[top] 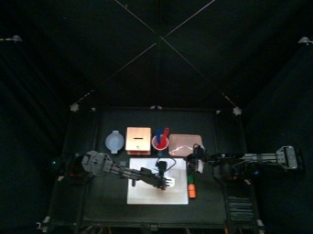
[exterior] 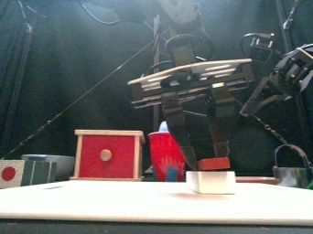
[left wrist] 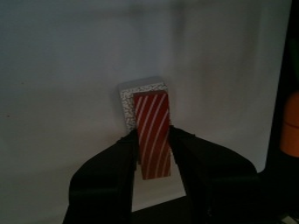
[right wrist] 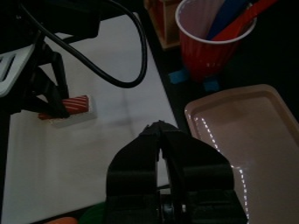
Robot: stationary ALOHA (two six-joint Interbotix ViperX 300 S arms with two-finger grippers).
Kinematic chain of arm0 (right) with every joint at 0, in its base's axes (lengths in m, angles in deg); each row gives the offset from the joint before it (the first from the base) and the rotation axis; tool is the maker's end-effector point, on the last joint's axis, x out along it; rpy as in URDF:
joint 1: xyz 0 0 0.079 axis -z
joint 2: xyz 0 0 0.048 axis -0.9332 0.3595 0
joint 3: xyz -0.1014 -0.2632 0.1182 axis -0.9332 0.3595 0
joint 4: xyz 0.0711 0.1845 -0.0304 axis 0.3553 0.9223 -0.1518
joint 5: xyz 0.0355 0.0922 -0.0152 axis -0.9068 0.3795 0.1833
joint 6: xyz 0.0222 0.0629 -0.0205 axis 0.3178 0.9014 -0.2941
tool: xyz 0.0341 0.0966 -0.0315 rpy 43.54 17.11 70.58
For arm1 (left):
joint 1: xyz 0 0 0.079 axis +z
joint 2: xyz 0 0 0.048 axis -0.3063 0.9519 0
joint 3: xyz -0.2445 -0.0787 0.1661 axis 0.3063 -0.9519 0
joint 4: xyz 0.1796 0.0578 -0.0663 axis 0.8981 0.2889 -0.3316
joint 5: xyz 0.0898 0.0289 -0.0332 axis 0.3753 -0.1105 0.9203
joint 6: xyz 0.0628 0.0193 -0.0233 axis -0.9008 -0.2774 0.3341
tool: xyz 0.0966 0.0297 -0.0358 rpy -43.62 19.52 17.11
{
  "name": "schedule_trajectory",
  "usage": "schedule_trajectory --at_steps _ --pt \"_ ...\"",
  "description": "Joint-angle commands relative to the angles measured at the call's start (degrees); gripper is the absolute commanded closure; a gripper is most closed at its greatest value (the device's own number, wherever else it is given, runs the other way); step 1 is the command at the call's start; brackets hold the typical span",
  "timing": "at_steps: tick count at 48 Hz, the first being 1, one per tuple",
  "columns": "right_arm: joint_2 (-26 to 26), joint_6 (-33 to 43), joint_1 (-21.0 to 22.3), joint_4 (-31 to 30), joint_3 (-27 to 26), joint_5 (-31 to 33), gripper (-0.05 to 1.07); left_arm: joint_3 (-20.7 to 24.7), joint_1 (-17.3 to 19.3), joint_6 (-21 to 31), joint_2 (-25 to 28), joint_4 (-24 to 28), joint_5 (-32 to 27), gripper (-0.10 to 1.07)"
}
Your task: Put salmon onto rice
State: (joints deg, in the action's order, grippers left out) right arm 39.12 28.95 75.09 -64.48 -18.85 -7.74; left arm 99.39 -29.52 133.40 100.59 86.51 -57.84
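A: Where is the salmon (left wrist: 151, 131) sitting right now?

B: It is lying on top of the rice (left wrist: 145, 92), which is resting on the white board (left wrist: 70, 96); the left gripper (left wrist: 155, 171) is holding the near end of the slice between its jaws, which are standing fairly wide around it.

A: How is the slice looking to handle?

B: Going by its looks, light and stiff, a small striped strip with smooth sides; I am judging it slippery enough to shift if the jaws drag while letting go; the long sides at the near end are looking like the best place to hold.

A: And the rice?

B: A small lump, probably light too, so a nudge may push it across the board.

A: Room to move?

B: Plenty of bare board is lying on all sides of the rice; an orange piece (left wrist: 292, 122) is sitting near the board's edge, well apart. The right gripper (right wrist: 158, 131) is hovering off to the side with jaws closed, near the red cup (right wrist: 216, 35) and the pink tray (right wrist: 251, 131); I am seeing nothing crowding a straight lift upward.
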Motion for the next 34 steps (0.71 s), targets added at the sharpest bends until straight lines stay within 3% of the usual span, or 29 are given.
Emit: schedule_trajectory --at_steps 1,34 --pt "-0.2 0.1 -0.2 0.2 -0.6 -0.1 0.67 1.3 0.4 -0.5 -0.4 0.4 -0.2 0.28" --pt "-0.4 0.1 -0.4 0.8 -0.8 -0.1 0.67 0.7 0.4 -1.6 -4.6 5.3 -0.2 0.12"
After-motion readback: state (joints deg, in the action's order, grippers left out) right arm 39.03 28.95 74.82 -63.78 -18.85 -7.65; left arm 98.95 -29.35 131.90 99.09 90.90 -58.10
